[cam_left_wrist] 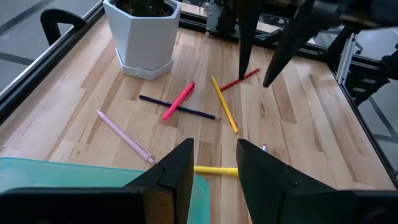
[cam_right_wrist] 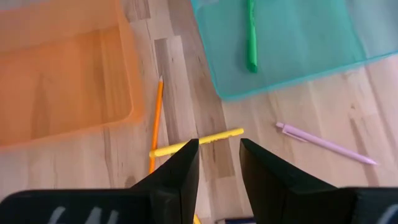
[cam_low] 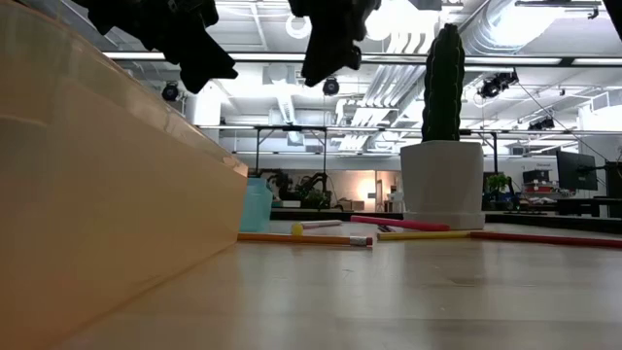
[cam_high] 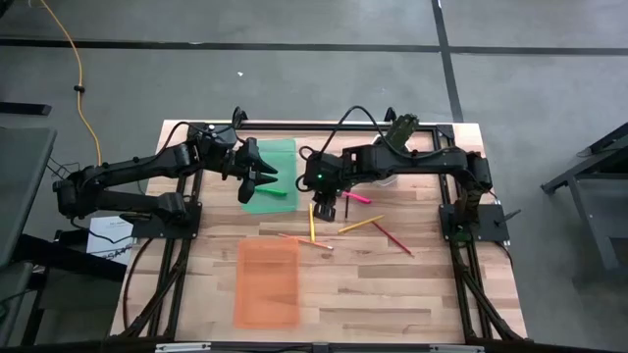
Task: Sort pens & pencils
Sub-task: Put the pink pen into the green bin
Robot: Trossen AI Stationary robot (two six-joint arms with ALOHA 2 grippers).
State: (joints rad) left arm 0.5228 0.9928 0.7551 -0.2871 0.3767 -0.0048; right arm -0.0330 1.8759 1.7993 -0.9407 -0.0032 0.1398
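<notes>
Right gripper [cam_right_wrist: 217, 163], fingers apart and empty, hangs directly over the yellow pen [cam_right_wrist: 196, 142], which lies crosswise; left gripper [cam_left_wrist: 214, 171] open too.

You had 2 dark, matte black jointed arms before you, each built of blocky segments and ending in a two-finger gripper. The left gripper [cam_high: 251, 185] carried 2 tapered, wedge-shaped black fingers [cam_left_wrist: 176, 167]. The right gripper [cam_high: 325, 206] matched it, its flat black fingers [cam_right_wrist: 178, 169] narrowing to blunt tips. A small green light glowed on the right arm's wrist, and a thin black cable looped above it.
</notes>
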